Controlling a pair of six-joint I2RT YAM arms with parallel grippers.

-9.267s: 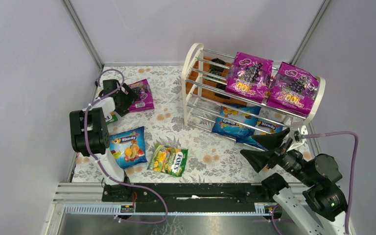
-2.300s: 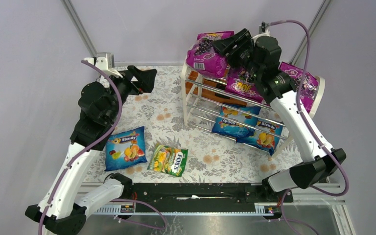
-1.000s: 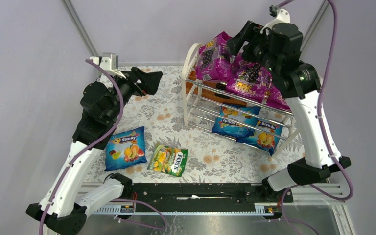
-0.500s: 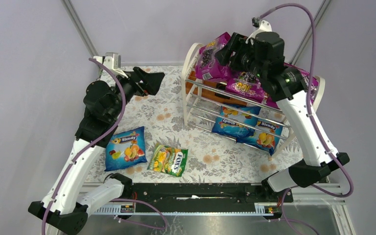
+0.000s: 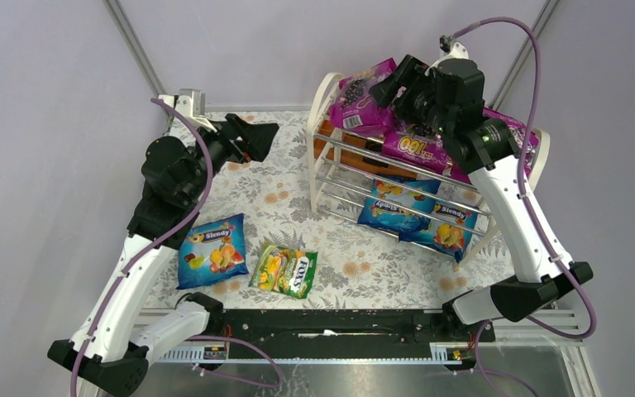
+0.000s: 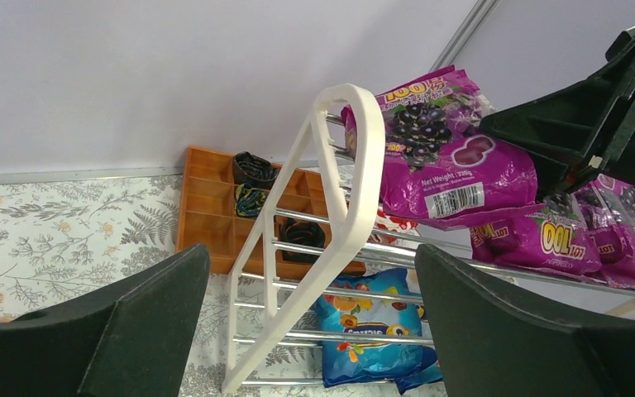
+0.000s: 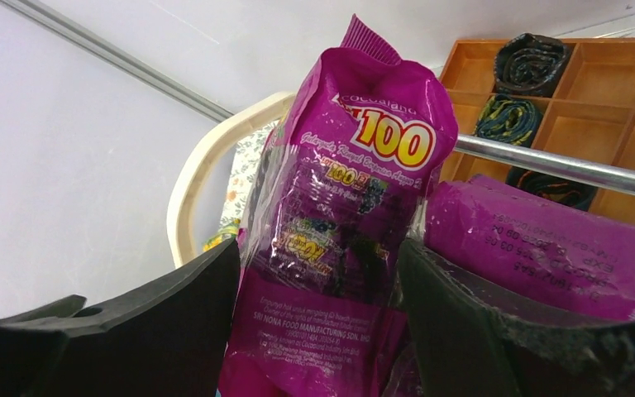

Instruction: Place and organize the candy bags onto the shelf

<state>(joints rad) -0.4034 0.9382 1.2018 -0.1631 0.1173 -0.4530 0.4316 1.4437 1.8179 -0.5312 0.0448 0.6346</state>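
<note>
Floral tabletop, overhead: right gripper is tipping a pinched magenta bag flatter than a moment ago over the shelf's top-left slot, nearing release; Slendy bag and Fox's bag are lying unshelved. Left wrist: left gripper is hanging spread, empty. Right wrist: fingers are squeezing the bag beside its neighbour.

This looks like a robotics lab test cell, not a home or a shop: plain pale wall panels in metal corner posts close in the work area, two white robot arms with purple cables are bolted to a black rail, and the shelf stands on a floral cloth.
</note>
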